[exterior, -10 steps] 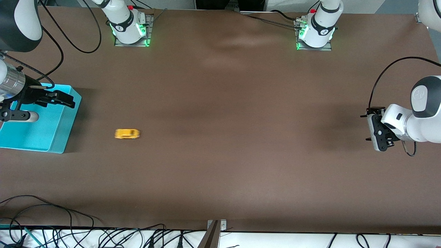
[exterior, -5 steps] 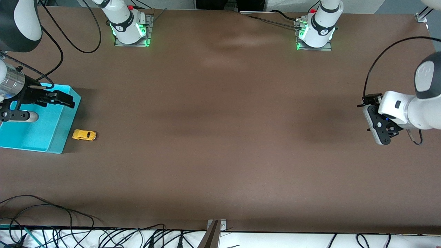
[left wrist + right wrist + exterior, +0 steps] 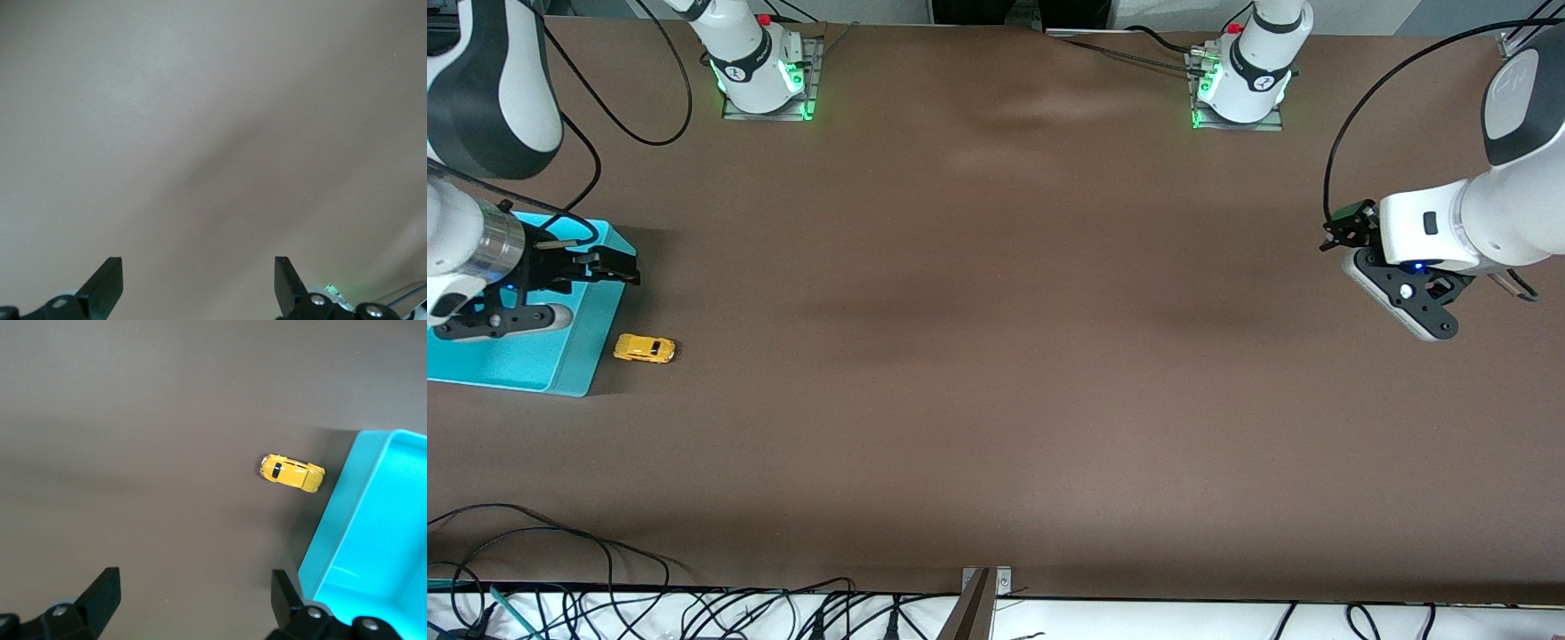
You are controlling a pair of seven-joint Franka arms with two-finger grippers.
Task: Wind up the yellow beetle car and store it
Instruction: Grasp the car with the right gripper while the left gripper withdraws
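Note:
The yellow beetle car [image 3: 644, 348] stands on the brown table just beside the blue bin [image 3: 600, 333], at the right arm's end of the table. It also shows in the right wrist view [image 3: 291, 473], next to the bin's wall [image 3: 373, 540]. My right gripper [image 3: 624, 268] is open and empty, in the air over the bin's rim; in its wrist view [image 3: 195, 580] bare table lies between the jaws. My left gripper [image 3: 1409, 307] is open and empty over the left arm's end of the table; its wrist view [image 3: 198, 267] shows mostly bare table.
The two arm bases [image 3: 760, 76] [image 3: 1240, 84] stand at the table's edge farthest from the front camera. Cables [image 3: 560, 551] lie along the edge nearest to it.
The car rolled toward the right arm's end and stopped beside the bin. The left gripper drew back toward its base. The right gripper shifted a little over the bin's rim.

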